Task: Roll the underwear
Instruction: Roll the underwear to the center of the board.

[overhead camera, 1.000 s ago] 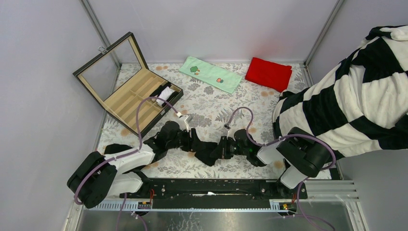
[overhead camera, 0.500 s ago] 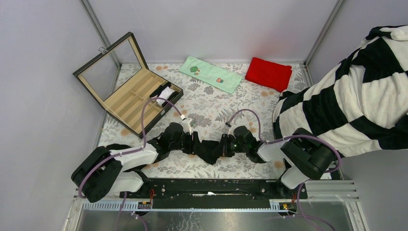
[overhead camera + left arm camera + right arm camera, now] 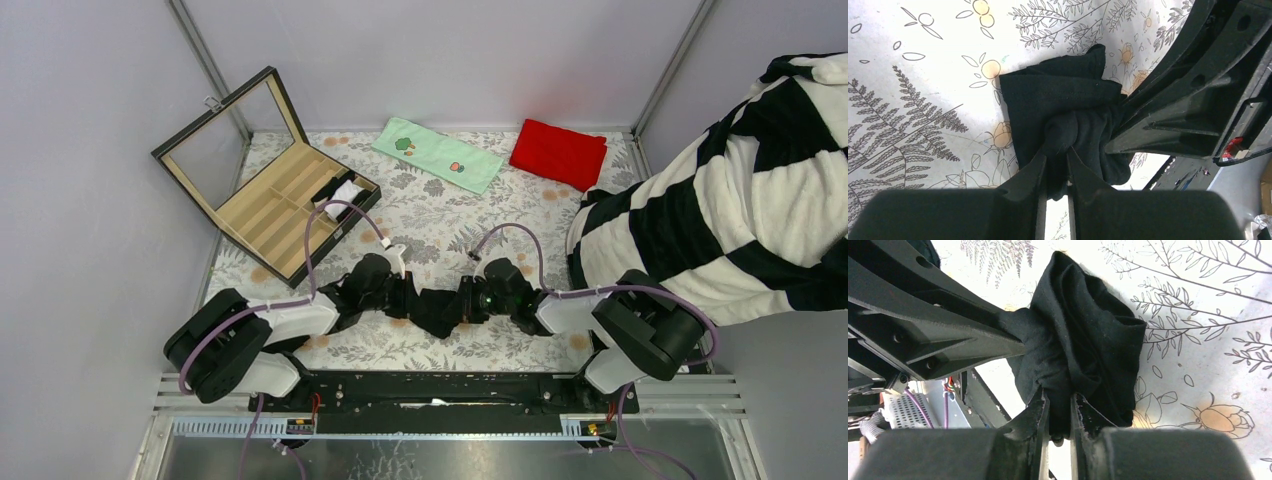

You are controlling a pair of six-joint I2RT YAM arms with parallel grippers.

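Gripping is seen at both ends: the black underwear (image 3: 432, 308) is clamped in the left gripper (image 3: 1056, 152) and the right gripper (image 3: 1058, 397). It is bunched just ahead of each pair of fingertips, between the two tools, low over the floral table cover (image 3: 923, 100). No neat roll is formed yet, so most of the rolling is judged to remain.

— How do the arms lie?
— Both are stretched low over the surface, reaching inward from their bases. The left arm (image 3: 290, 318) angles right, the right arm (image 3: 575, 308) points left, and the wrists face each other.
— And the jaws?
— The left gripper (image 3: 1057, 150) has its jaws nearly together, pinching a fold of the underwear (image 3: 1058, 102). The right gripper (image 3: 1058, 396) is clamped likewise on the opposite end. Their tips sit near each other.
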